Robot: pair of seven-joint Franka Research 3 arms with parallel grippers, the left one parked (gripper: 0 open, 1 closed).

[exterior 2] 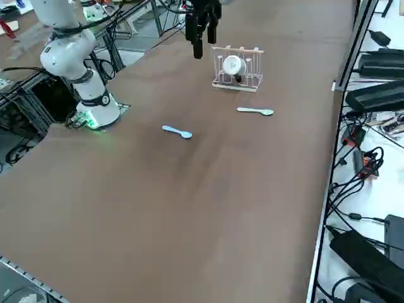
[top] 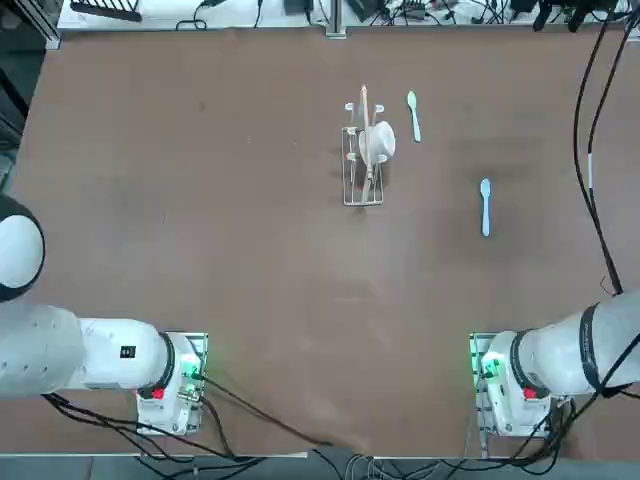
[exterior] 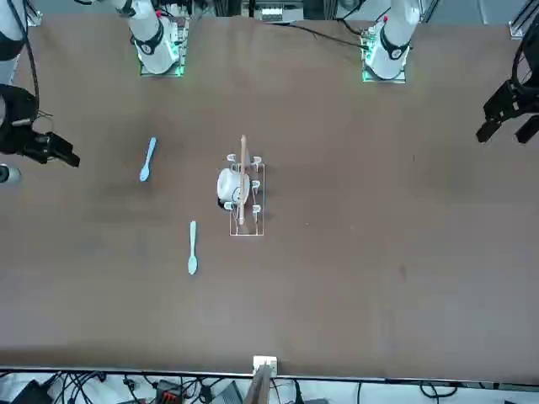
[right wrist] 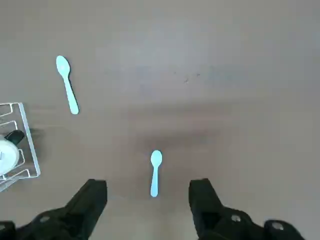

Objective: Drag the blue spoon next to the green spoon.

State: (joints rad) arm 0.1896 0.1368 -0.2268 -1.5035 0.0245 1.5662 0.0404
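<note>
The small light-blue plastic spoon point(top: 485, 206) lies flat on the brown desk point(top: 200, 200), well apart from the white wire rack point(top: 363, 160), on the rack's right and nearer the robot. The pale mint-green plastic spoon point(top: 413, 115) lies just beside the rack. The right tool point(right wrist: 148, 197) hovers above the blue spoon, fingers spread wide, holding nothing.

Even, bright overhead light; soft shadows, no harsh glare

The brown table point(top: 250, 250) is evenly lit; a soft blurred shadow falls on it ahead of the right gripper point(right wrist: 149, 199), whose spread fingers point(right wrist: 90, 200) look slightly soft; green lamps glow at the arm bases.
</note>
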